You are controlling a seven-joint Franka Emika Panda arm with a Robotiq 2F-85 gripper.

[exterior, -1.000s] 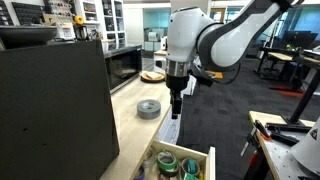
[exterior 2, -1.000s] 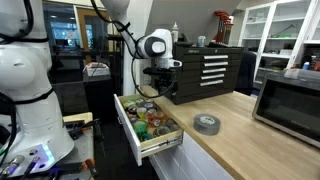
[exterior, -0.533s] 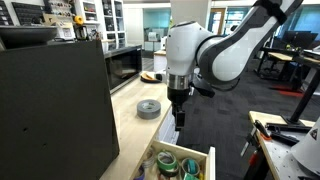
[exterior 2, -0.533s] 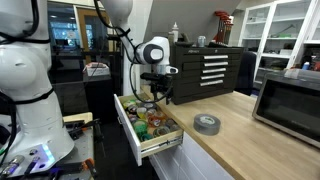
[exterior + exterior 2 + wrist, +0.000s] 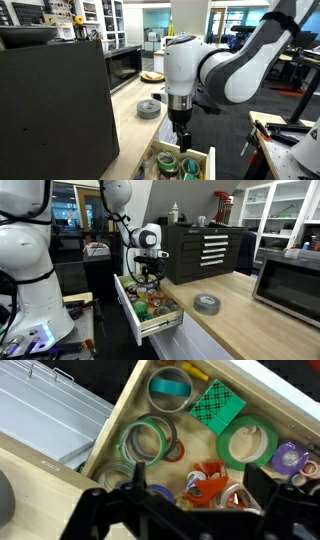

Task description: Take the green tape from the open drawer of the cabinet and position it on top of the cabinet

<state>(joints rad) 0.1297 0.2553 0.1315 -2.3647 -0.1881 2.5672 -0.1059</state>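
Note:
The drawer (image 5: 118, 422) is pulled out of the cabinet (image 5: 245, 315) and holds several tape rolls. In the wrist view a dark green ring, the green tape (image 5: 147, 440), lies near the drawer's left wall. A wider bright green roll (image 5: 247, 442) and a teal roll (image 5: 170, 385) lie nearby. My gripper (image 5: 200, 495) is open and empty, hovering over the orange and white clutter in the middle of the drawer, apart from the green tape. In both exterior views the gripper (image 5: 181, 138) (image 5: 148, 280) points down just above the open drawer (image 5: 207, 163) (image 5: 130, 315).
A flat grey tape roll (image 5: 148, 108) (image 5: 206, 303) lies on the beige cabinet top (image 5: 130, 130). A tall black box (image 5: 55, 105) stands on the top beside the drawer. A microwave (image 5: 290, 285) stands further along.
The arm has moved a little sideways over the open drawer and come lower. The gripper stays open and empty.

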